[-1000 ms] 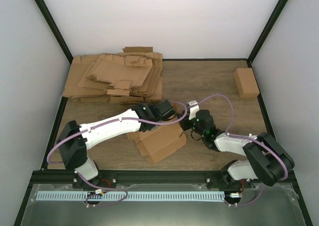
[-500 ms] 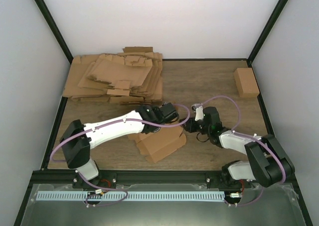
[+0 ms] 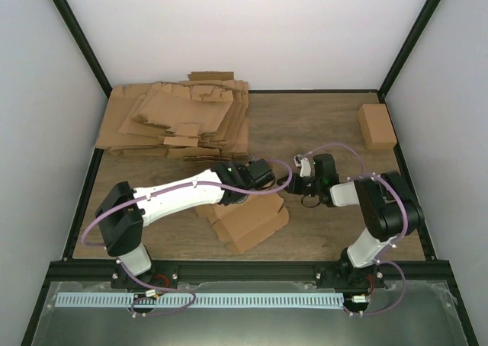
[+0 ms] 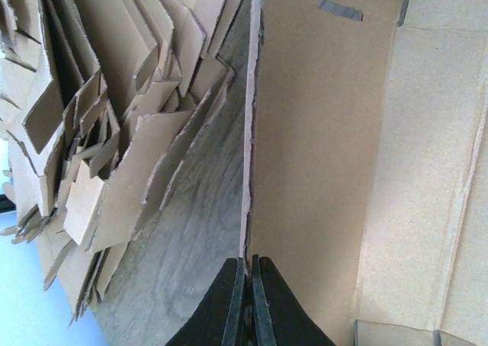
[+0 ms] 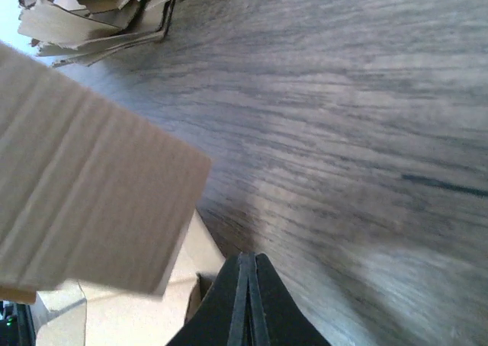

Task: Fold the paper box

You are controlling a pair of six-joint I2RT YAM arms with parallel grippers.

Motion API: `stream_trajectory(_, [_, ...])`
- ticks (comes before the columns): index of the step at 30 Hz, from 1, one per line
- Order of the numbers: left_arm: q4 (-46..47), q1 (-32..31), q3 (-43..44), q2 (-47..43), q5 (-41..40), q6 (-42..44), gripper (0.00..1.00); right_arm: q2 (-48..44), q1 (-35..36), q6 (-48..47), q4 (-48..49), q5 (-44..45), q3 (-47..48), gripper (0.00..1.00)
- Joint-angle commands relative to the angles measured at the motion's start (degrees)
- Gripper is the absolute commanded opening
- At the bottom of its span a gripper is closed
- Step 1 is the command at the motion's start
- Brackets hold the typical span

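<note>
The counter (image 3: 335, 125) shows bare wood right of centre, while a heap of flat sheets (image 3: 175, 121) crowds the upper left. The paper box (image 3: 248, 220) lies at lower middle. It looks light and easily bent, best held by a panel edge. The left end effector (image 4: 246, 262) pinches one such edge, and the right end effector (image 5: 245, 258) is closed on nothing.

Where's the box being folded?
In the top view, the paper box lies centrally, its edge pinched by the left gripper, the cardboard heap behind it.
</note>
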Motion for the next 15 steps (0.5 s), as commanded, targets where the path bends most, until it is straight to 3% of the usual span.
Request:
stream_trajectory(1, [1.40,-0.18,1.36,-2.78,3.27,-1.52,0.04,3.02,-0.53,0.46,1.05,-3.34,2.96,0.01])
stream_trajectory(9, [0.82,-0.22,1.65,-4.21,4.16,-2.32,0.04,8.41,-0.55,2.86,6.40,-9.44,4.04,0.01])
stream_trajectory(15, [0.92,-0.20,2.02,-3.71,4.03,-2.88,0.04,6.00,-0.32,3.17,12.48,-16.03,0.96,0.01])
